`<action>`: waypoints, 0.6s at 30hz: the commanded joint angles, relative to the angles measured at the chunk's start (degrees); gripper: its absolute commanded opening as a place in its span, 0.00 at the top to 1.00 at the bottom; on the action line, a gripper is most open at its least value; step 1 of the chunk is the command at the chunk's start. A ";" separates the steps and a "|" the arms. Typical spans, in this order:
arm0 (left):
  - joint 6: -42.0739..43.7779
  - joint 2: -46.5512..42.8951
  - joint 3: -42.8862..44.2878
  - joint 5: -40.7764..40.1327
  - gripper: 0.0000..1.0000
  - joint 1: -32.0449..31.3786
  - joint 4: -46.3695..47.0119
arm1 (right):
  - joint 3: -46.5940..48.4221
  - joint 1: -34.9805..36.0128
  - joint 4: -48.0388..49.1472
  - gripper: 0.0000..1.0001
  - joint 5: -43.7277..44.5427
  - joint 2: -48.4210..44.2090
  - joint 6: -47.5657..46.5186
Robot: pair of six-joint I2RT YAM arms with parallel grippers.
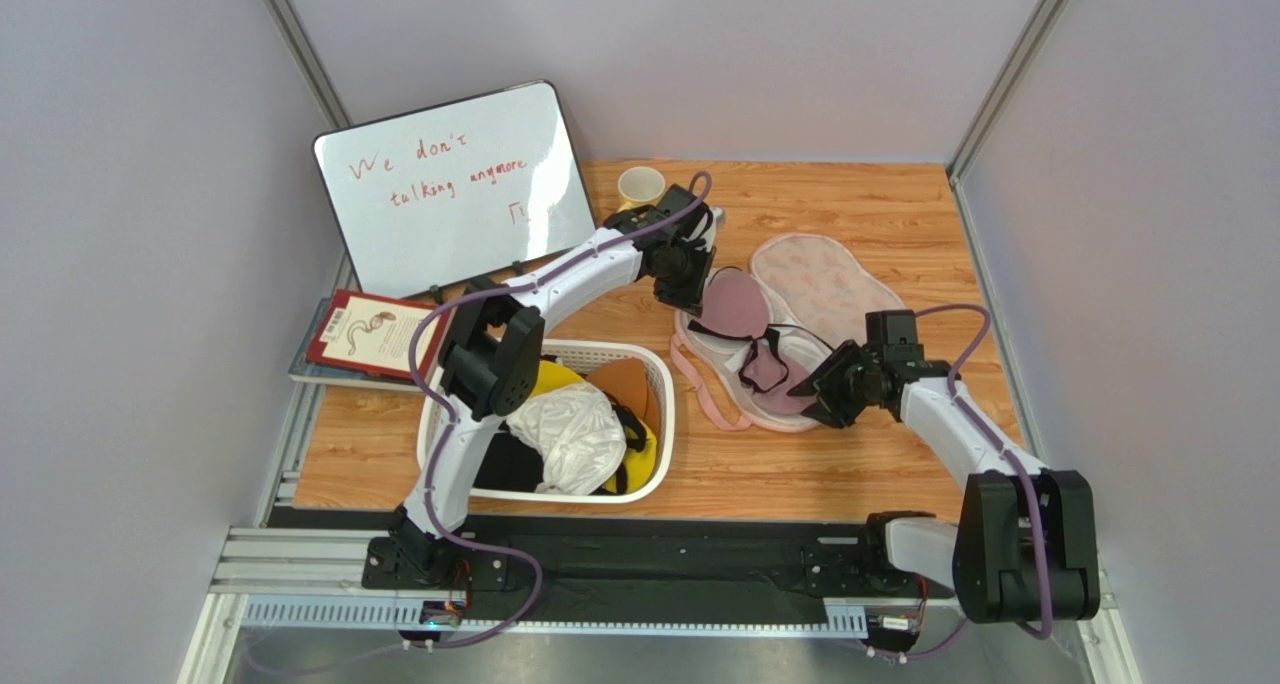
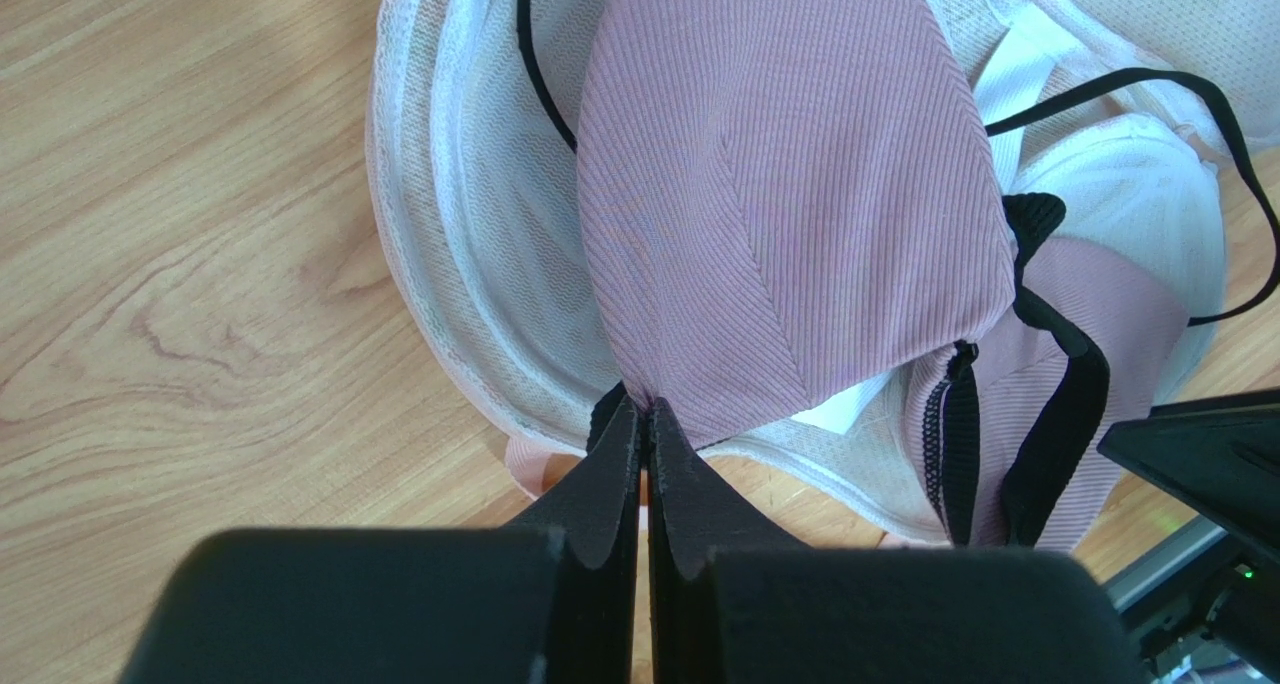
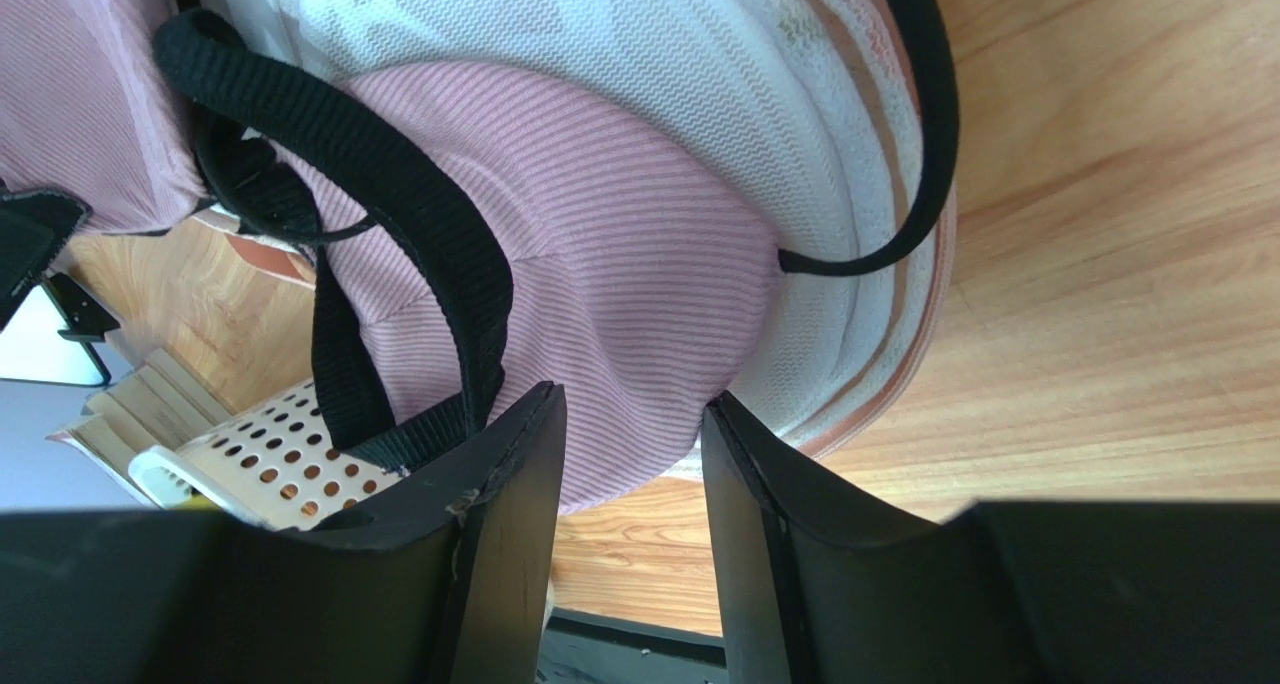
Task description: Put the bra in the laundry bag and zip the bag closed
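The bra (image 1: 732,303) is lying across the opened laundry bag (image 1: 827,282) on the wooden table (image 1: 902,212). Its pink ribbed cups are resting on the bag's white mesh lining (image 2: 466,219), and the black straps (image 3: 398,234) are trailing loose. It is judged to be light and soft, limp at the straps, with padded cups that are keeping their shape. The cup rims are being favoured as holds, since the straps are likely to slip or snag. One cup's edge is being pinched by the left gripper (image 2: 646,422), its jaws clamped tight on the cloth. The other cup's rim is being straddled by the right gripper (image 3: 624,459), its fingers apart, and whether they are bearing on the cloth cannot be told. A white basket (image 1: 666,414) is standing near, to the left.
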 commanded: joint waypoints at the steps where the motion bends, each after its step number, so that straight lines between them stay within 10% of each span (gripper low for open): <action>1: 1.67 0.41 2.20 0.45 1.00 -0.24 1.14 | -0.21 0.18 4.77 0.58 0.05 0.92 2.38; 18: 1.85 0.49 3.26 0.80 1.00 -0.16 0.79 | -5.13 0.09 7.85 0.60 1.46 0.13 5.29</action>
